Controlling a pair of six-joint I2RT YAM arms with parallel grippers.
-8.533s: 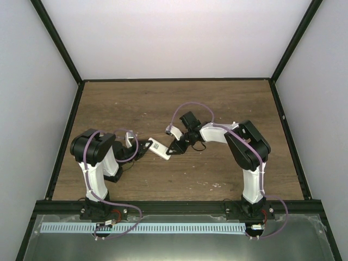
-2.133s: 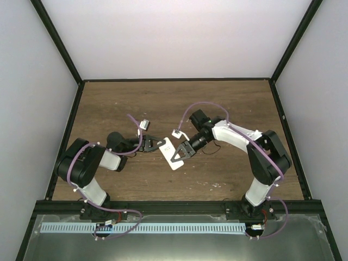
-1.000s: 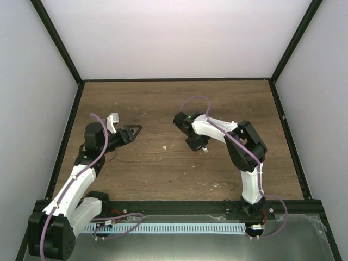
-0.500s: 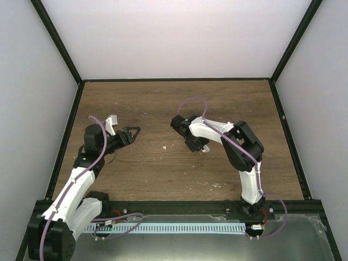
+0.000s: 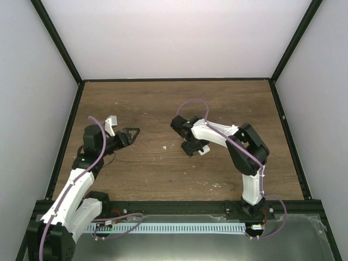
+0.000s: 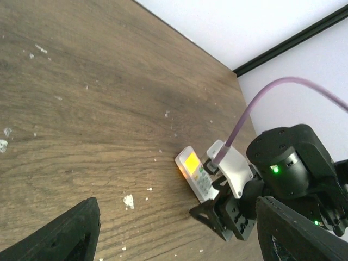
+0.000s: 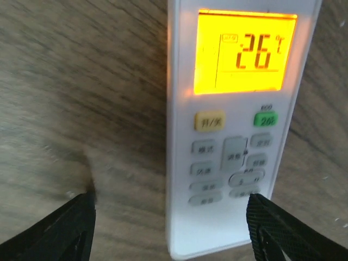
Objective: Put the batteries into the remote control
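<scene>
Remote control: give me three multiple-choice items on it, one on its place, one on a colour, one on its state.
1. Where is the remote control?
A. flat on the wooden table, below the right gripper
B. leaning on the back wall
C. on the metal strip at the near edge

2. What colour does its display glow?
A. blue
B. orange
C. green

3. How does it lie?
A. face down
B. face up, buttons showing
C. on its long edge

Answers:
1 A: the right wrist view looks straight down on it lying on the wood.
2 B: the window shines orange with the digits 26.
3 B: display and buttons face the camera.
</scene>
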